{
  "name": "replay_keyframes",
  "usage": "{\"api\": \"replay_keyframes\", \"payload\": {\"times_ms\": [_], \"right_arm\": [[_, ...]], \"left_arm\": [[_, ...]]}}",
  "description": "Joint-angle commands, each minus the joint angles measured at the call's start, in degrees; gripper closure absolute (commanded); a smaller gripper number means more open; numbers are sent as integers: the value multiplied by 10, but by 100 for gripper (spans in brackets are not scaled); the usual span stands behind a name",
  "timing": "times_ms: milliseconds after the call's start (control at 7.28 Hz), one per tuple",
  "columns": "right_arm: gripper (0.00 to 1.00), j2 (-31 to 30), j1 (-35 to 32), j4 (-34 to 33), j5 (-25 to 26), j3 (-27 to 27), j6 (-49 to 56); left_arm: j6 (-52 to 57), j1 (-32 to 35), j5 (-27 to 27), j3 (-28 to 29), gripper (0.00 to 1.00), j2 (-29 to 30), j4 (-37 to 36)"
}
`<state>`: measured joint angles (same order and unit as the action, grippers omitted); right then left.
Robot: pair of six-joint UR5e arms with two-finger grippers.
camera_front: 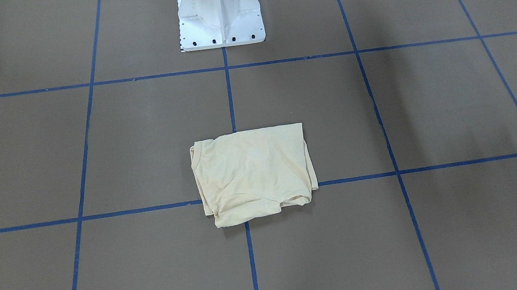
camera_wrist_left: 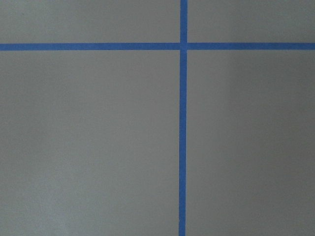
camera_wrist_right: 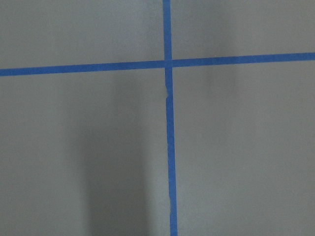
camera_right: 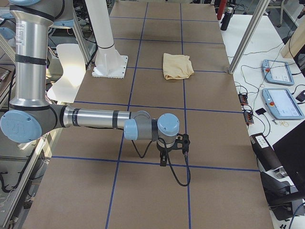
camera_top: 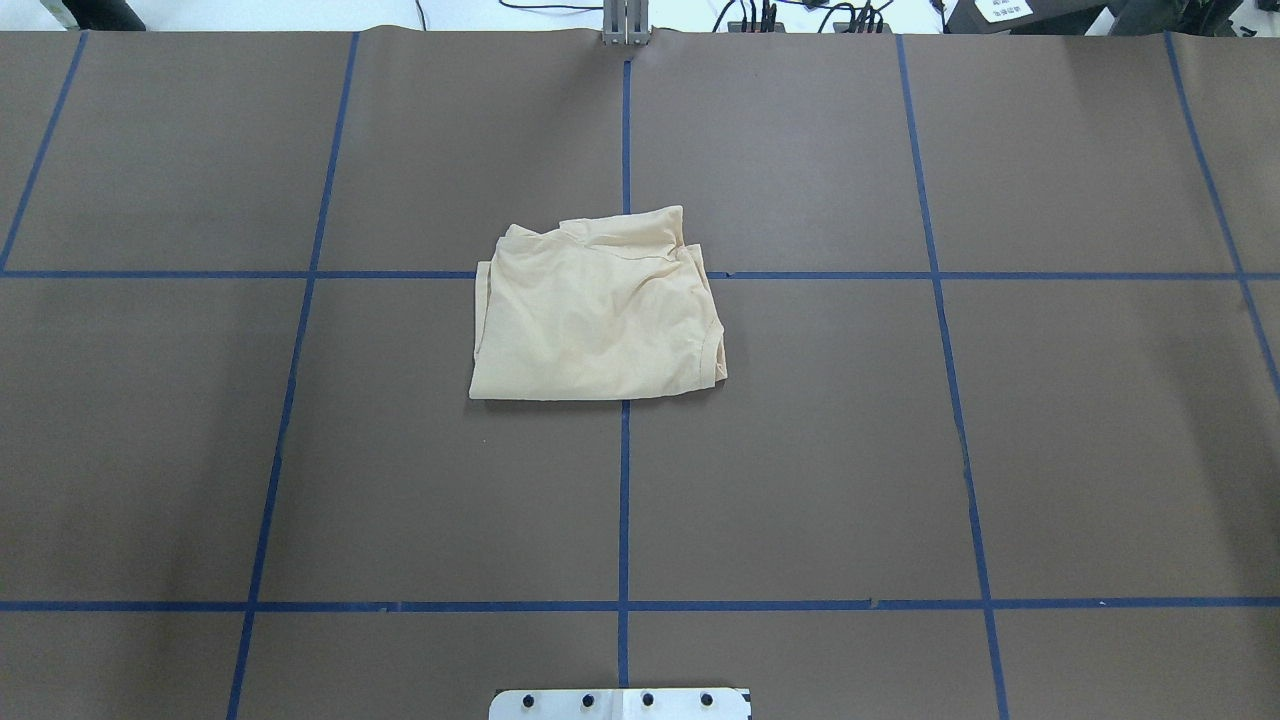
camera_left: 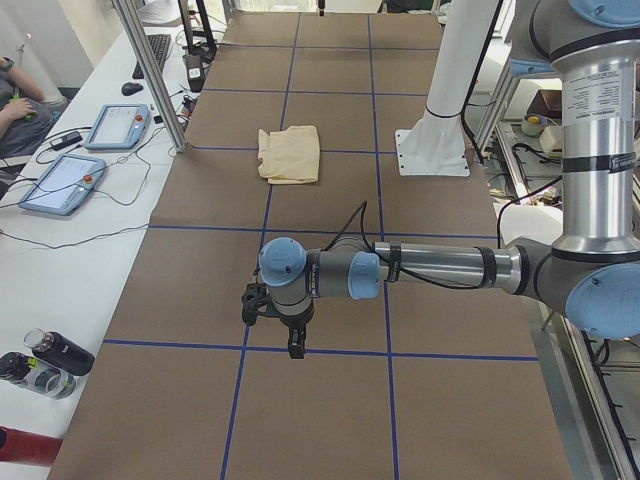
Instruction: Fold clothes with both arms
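The clothes are one pale cream-yellow shirt [camera_front: 254, 174] [camera_top: 598, 310], folded into a rough rectangle on the brown table's middle tape line. It also shows far off in both side views [camera_left: 290, 153] [camera_right: 177, 66]. The left arm [camera_left: 430, 268] stretches low over the table's left end, well away from the shirt, with its gripper [camera_left: 296, 348] pointing down. The right arm [camera_right: 95, 118] mirrors it at the right end, its gripper [camera_right: 163, 161] also pointing down. I cannot tell whether either gripper is open or shut. Both wrist views show only bare table and blue tape.
The white pedestal base [camera_front: 219, 18] [camera_top: 620, 704] [camera_left: 435, 150] stands behind the shirt. Blue tape lines [camera_top: 623, 480] grid the table. Teach pendants [camera_left: 60, 180] [camera_right: 281, 102], bottles [camera_left: 50, 355] and metal posts [camera_left: 150, 80] line the far side, where a person's arm [camera_left: 15, 105] rests.
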<state>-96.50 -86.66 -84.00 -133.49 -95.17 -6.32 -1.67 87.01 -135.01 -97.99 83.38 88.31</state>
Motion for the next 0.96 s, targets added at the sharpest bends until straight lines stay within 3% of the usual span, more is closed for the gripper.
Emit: {"api": "replay_keyframes", "payload": {"times_ms": [0, 825], "right_arm": [[0, 0, 3, 13, 26, 0, 0], [0, -1, 3, 13, 20, 1, -1]], "left_arm": [[0, 0, 0, 0, 0, -1, 0], [1, 0, 0, 6, 0, -1, 3]]}}
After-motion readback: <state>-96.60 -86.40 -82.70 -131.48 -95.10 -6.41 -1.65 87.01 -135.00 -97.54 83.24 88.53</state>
